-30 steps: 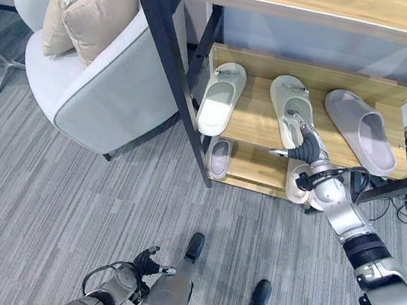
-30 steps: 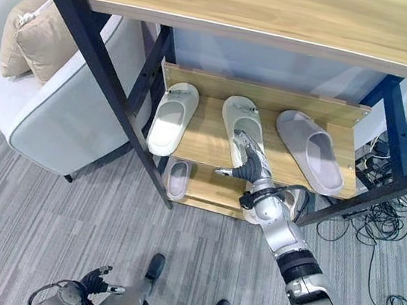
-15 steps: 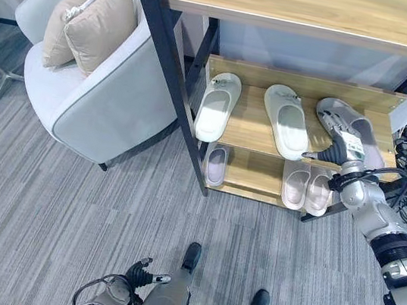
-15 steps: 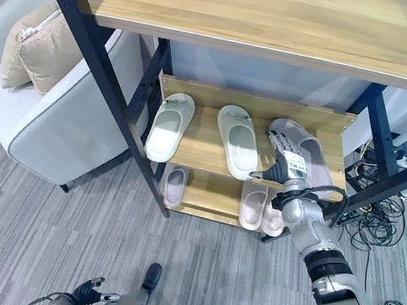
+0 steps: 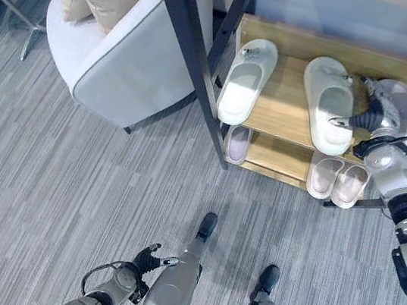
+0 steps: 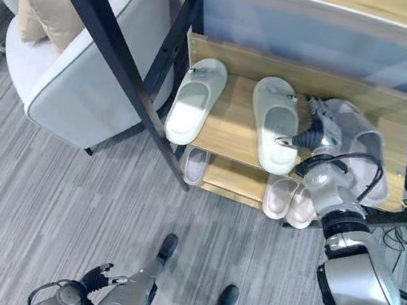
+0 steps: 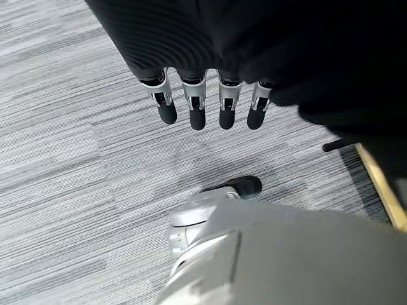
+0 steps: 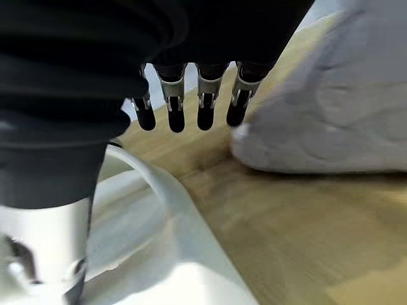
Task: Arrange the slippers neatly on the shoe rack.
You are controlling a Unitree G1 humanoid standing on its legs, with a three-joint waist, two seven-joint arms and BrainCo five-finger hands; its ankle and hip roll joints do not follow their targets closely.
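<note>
the pale grey closed-toed slipper (image 6: 361, 149) lies askew at the right end of the wooden shoe rack's middle shelf (image 6: 231, 122), beside two white slippers (image 6: 193, 100). the right hand (image 6: 320, 128), fingers straight and loose, is beside its toe end; likely next, turn it straight. three small slippers (image 6: 288, 200) sit below. left hand (image 7: 203, 108) hangs relaxed.

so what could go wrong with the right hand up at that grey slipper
The right hand sits between the grey slipper and the white slipper, fingers straight. A sideways push could skew the grey one further or bump the white one out of line. The grey slipper lies angled near the shelf end, so a hard shove might slide it off.
</note>
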